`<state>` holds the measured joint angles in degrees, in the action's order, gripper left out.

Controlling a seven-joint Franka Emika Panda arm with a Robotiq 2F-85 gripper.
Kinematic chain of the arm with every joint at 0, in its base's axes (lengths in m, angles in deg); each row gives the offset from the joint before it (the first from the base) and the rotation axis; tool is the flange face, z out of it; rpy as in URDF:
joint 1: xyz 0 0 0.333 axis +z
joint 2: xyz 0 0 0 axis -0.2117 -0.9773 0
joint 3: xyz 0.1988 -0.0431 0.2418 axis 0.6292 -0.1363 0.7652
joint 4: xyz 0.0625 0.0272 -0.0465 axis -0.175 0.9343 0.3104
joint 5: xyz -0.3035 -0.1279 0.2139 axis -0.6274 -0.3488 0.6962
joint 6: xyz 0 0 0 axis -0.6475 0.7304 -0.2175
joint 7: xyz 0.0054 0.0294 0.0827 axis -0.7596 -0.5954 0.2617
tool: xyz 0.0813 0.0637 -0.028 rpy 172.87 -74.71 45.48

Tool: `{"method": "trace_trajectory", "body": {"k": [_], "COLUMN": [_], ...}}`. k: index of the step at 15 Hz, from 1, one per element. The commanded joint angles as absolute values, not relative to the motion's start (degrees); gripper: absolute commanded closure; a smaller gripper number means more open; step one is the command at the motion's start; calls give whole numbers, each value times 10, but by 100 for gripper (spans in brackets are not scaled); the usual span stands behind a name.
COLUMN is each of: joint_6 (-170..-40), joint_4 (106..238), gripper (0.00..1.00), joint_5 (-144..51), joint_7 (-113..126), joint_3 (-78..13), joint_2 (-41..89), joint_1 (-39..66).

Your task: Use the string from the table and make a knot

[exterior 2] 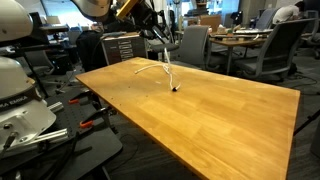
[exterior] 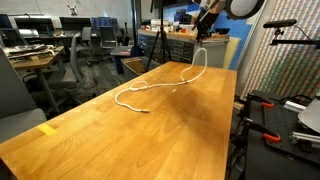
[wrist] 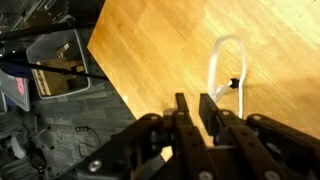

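1. The string (exterior: 160, 84) lies in a loose curve on the desk (exterior: 110, 140). Its far part arches up beneath the end effector (exterior 2: 160, 38).
2. In the wrist view the jaws stand narrowly apart. I cannot tell whether they grip the string.
3. Risk: the thin, limp cord slips free and the raised arch collapses before any loop crosses.
4. Risk: a pull drags the slack towards the desk edge.
5. The lettering on the white machine (exterior 2: 15, 100) reads 'EMIKA'.
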<state>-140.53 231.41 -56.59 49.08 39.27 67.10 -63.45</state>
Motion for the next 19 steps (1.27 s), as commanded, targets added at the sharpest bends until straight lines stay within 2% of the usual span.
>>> {"method": "trace_trajectory", "body": {"k": [1,2,3,4,5,9,16,17,19], "joint_6": [-1405,-1406,-1406,-1379,-1322,-1187,-957,-1010,-1002], "joint_4": [2314,2314,2314,2314,2307,2303,2245,2284,2279], "gripper": [70,62,36,36,31,1,0,0,0], "joint_5": [-565,-565,-565,-575,-651,-751,-719,-758,-754], "joint_7": [491,491,491,513,482,500,489,483,479], "joint_3": [394,394,393,385,345,269,49,-14,-89], "joint_2": [671,671,670,670,636,559,400,440,424], "joint_1": [-634,-637,-640,-634,-601,-511,-197,-151,-67]}}
